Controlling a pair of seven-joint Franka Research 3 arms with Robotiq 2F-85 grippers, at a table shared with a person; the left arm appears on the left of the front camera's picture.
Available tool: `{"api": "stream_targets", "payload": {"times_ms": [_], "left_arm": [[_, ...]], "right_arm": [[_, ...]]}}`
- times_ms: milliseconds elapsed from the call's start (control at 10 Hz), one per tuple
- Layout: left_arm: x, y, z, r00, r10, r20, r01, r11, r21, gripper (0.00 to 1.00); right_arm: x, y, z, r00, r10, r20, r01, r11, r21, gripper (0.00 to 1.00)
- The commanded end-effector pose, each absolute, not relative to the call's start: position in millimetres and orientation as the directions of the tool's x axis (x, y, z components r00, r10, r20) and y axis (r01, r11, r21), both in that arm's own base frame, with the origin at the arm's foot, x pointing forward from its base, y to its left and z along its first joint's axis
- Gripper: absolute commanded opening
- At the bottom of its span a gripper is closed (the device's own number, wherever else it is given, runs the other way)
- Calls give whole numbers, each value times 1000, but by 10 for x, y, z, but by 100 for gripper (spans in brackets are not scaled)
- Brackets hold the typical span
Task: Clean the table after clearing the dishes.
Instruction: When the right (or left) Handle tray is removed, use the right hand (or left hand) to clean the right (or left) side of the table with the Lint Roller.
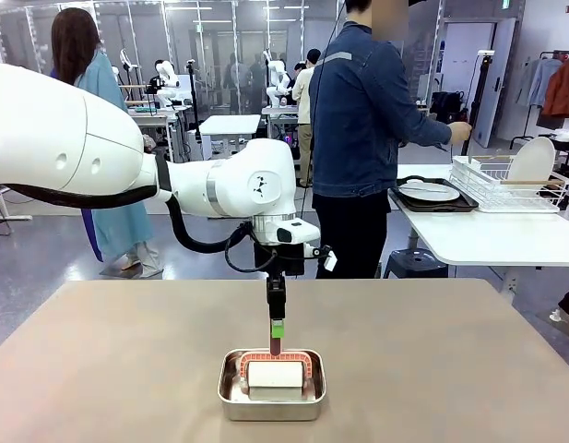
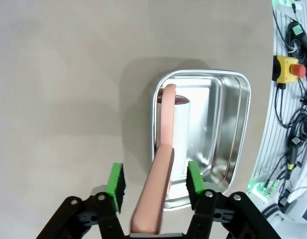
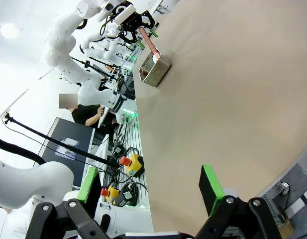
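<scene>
The fingers (image 2: 115,185) of the left gripper (image 2: 154,169) stand apart, one green pad on each side of the pink handle (image 2: 163,149) of a white roller. A gap shows between each pad and the handle, so nothing is clamped. In the front view this gripper (image 1: 277,337) points straight down over the middle of the near part of the table (image 1: 450,351), its tip below the top of the handle. The roller sits inside a small rectangular steel pan (image 1: 271,386), which rests on the table's beige top close to the robot's edge.

The right gripper (image 3: 149,172) hovers low at the table's edge, its fingers (image 3: 211,186) spread wide with nothing between them; its wrist view shows the pan (image 3: 154,69) well apart, far across the tabletop.

A white plate (image 1: 430,192) lies on a dark tray (image 1: 464,205) on the white table (image 1: 505,240) at the far right, just beside a wire rack (image 1: 491,185). A person in a denim jacket (image 1: 362,101) stands between the two tables, one hand (image 1: 461,131) stretched out above the rack.
</scene>
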State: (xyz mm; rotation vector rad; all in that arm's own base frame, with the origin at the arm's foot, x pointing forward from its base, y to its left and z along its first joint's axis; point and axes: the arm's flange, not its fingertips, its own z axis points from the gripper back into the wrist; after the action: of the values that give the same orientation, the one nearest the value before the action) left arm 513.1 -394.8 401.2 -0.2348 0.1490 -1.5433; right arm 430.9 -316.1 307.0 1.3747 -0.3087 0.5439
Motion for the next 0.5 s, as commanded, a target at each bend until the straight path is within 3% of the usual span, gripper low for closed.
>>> {"api": "stream_targets", "payload": {"times_ms": [0, 400], "left_arm": [[5029, -3877, 4044, 39, -998, 40, 975, 29, -219, 0], [5011, -3795, 4283, 126, -992, 19, 951, 115, -287, 0]], "right_arm": [[4243, -3098, 3089, 839, 189, 510, -534, 112, 838, 100], [4243, -3098, 3089, 839, 189, 510, -534, 112, 838, 100]]}}
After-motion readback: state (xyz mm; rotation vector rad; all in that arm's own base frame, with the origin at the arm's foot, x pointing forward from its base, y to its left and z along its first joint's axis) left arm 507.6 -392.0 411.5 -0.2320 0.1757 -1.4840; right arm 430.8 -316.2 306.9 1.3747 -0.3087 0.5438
